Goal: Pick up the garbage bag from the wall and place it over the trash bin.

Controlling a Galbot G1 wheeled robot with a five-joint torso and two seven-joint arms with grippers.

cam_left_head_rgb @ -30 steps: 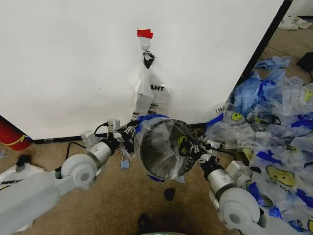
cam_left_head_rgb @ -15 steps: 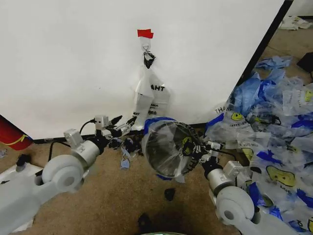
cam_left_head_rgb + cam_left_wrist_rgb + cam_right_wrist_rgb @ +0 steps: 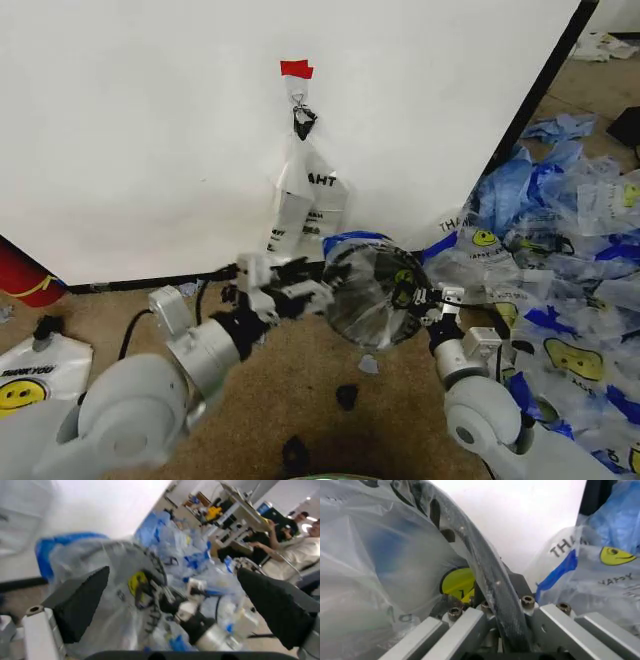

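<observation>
The clear garbage bag (image 3: 362, 300) with blue handle strips and a yellow smiley is stretched over the black mesh trash bin (image 3: 385, 262). The bin is tilted with its mouth toward me, in front of the white wall (image 3: 150, 130). My right gripper (image 3: 415, 296) is shut on the bin's right rim. In the right wrist view its fingers (image 3: 455, 628) clamp the black rim (image 3: 485, 566) through the bag's plastic (image 3: 380, 555). My left gripper (image 3: 300, 286) hangs open just left of the bin, nothing between its dark fingers (image 3: 82, 602), and the bag (image 3: 100, 562) lies beyond them.
A narrower clear bag (image 3: 310, 190) hangs from a hook under red tape (image 3: 296, 68). A pile of blue and clear bags (image 3: 560, 260) covers the floor at right. A red cylinder (image 3: 20, 275) and a white smiley bag (image 3: 25, 385) lie left. Dark scraps (image 3: 346, 396) dot the carpet.
My left gripper has let go of the bin's left edge, drawn back and come up nearer the camera. The bag-covered bin has shifted right with my right gripper.
</observation>
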